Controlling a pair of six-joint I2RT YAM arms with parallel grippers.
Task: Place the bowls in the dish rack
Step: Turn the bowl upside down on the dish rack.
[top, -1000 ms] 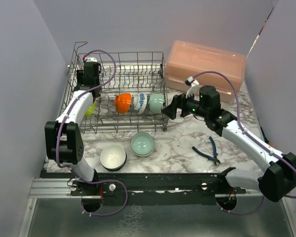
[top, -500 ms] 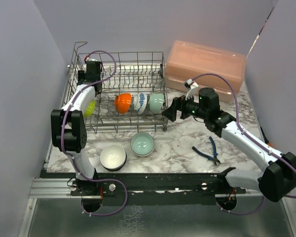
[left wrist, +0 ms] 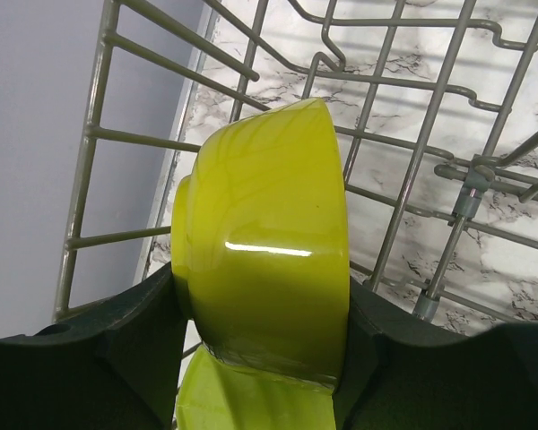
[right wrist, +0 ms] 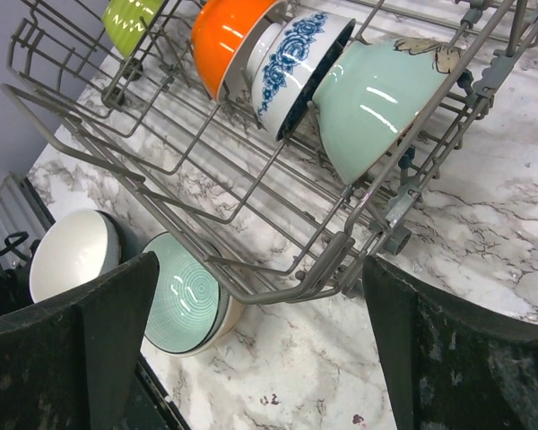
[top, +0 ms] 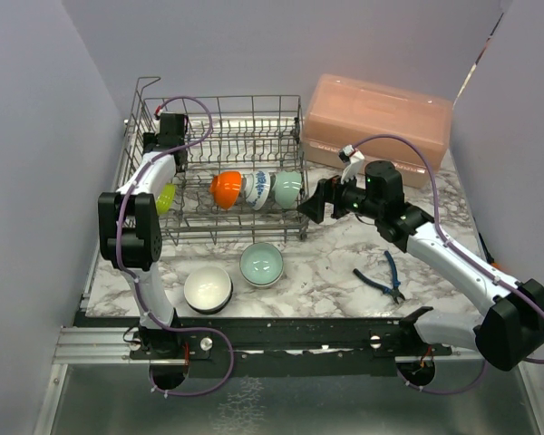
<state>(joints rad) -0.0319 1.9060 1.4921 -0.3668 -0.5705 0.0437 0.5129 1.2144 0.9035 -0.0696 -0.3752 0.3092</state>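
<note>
Over the dish rack (top: 236, 237), left end: my left gripper (left wrist: 262, 309) is clamped on a lime-yellow bowl (left wrist: 260, 224), one finger on the foot side and one on the rim side.
Bowl pose: on edge, foot toward the rack's left wall, above the wire floor. Can't tell if it rests on the wires yet.
Why held so: my guess is that on edge is how it slots between the tines, like the rest.
Row in rack: orange bowl (top: 226, 188), blue-patterned bowl (top: 257, 188) and pale teal bowl (top: 287, 188) lean on edge, touching, toward the rack's right side. The tines prop them.
Lime shape (top: 166, 198): shows beside my left forearm at the rack's left end. Can't tell if it is the same bowl or another.
Front of rack: ribbed teal bowl (top: 261, 264) and white bowl (top: 208, 287) sit upright and are not loaded yet.
Right gripper (top: 306, 208): jaws spread wide with nothing in them, just off the rack's front right corner. It is probably parked clear of my left arm, ready for the next bowl.
Change vs a second ago: my left elbow has swung in toward the rack and the wrist has moved down. The right arm has barely shifted, and every bowl but the held one is where it was.
</note>
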